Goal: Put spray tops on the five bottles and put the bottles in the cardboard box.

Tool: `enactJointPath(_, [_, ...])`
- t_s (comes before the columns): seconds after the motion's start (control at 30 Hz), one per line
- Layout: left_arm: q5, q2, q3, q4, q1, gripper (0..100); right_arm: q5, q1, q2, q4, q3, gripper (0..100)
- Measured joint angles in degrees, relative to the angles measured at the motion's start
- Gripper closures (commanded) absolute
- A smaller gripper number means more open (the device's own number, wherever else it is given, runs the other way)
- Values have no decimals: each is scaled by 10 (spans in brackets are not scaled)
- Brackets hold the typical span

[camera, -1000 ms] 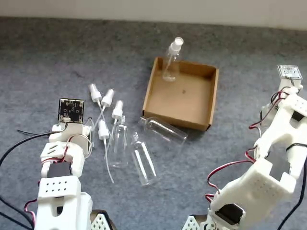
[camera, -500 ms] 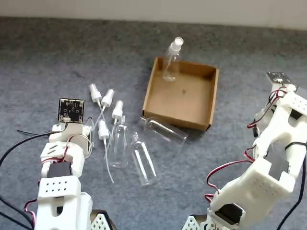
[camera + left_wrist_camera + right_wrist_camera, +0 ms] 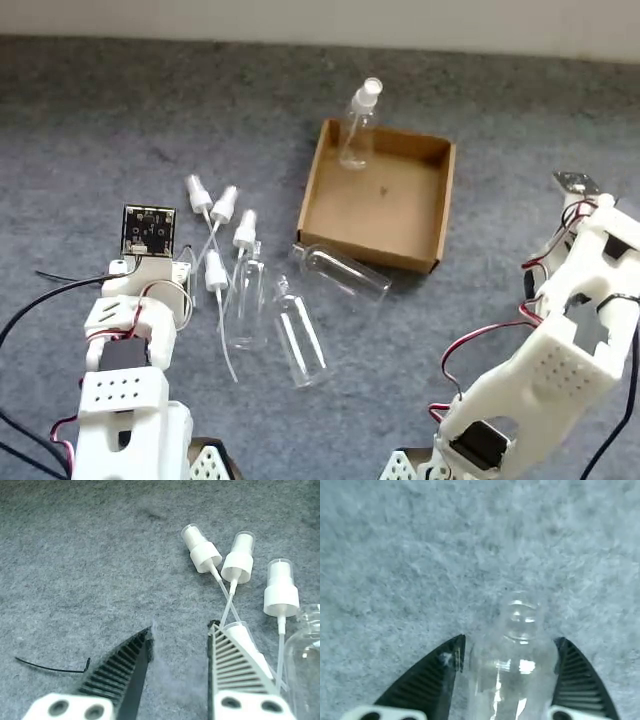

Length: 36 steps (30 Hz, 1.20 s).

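The cardboard box [image 3: 366, 252] sits mid-table, and a clear bottle with a spray top [image 3: 357, 128] is upright at its far left corner. Three topless clear bottles [image 3: 300, 340] lie on the carpet in front of the box. Beside them lie several white spray tops [image 3: 224, 203]. My left gripper [image 3: 180, 630] hangs open just above the carpet, beside the spray tops [image 3: 238, 562], with one top partly under a finger. My right gripper [image 3: 510, 641] is part open around another topless clear bottle [image 3: 512, 670], whose open neck points away from the wrist. The right arm [image 3: 575, 340] stands right of the box.
Grey carpet covers the table. A thin black wire [image 3: 50, 667] lies near the left gripper. The left arm [image 3: 130, 340] occupies the near left corner. A pale wall edge [image 3: 320, 20] runs along the far side.
The right arm's wrist has swung a little leftward and nearer in the high view. The left arm, the box and the loose bottles have not moved.
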Motion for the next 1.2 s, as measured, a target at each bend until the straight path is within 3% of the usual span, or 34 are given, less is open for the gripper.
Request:
enactJointPath(0.23, [0,0,0,0,0,836,0,8,4,-4,0,992])
enactJointPath(0.5, [0,0,0,0,0,836,0,8,3,4,-12,993])
enactJointPath(0.8, [-12,0,-1,3,0,836,2,-68,-118,179,-115,993])
enactJointPath(0.9, [-21,1,-40,55,0,835,-3,-114,-180,225,-129,993])
enactJointPath(1.03, [-25,1,-97,137,0,832,-80,-170,-258,230,-116,993])
enactJointPath(1.2, [-25,46,-173,166,0,832,-130,-218,-382,188,0,993])
